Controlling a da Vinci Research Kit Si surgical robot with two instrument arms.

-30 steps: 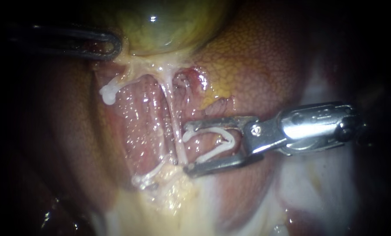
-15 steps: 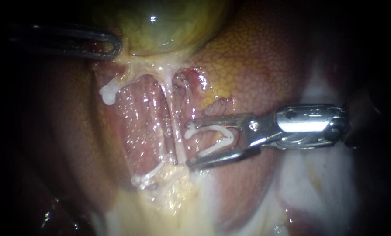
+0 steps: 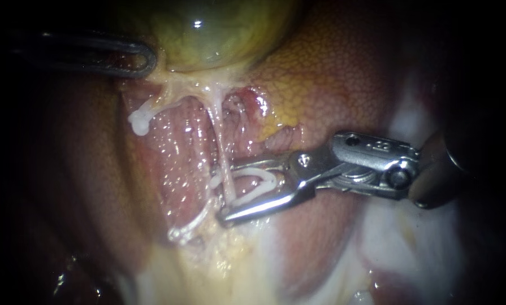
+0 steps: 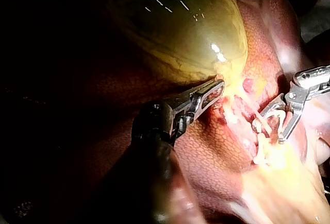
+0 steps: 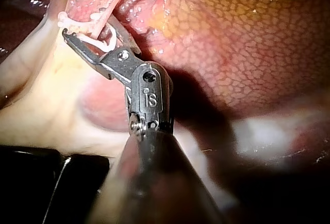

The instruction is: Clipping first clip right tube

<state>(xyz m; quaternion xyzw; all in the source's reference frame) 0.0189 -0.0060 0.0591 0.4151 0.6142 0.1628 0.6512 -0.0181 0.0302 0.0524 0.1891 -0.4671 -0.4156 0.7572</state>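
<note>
at frame centre the silver right instrument has its jaws wide, holding a white v-shaped clip; the thin pale right tube runs between them, inside the clip.

Liver, gallbladder resting on it

The right instrument is bright silver metal. Its pincer is two long, thin, frame-like jaws, each with an open slot down its length, joined at a hinge with a small round screw head. Behind that comes a blocky polished housing with a round hole, a pivot pin and stamped marks, then a dark, smooth, round shaft. The left instrument is slender, with a rounded, slotted metal end, a dark bulbous wrist and a dark shaft.
</note>
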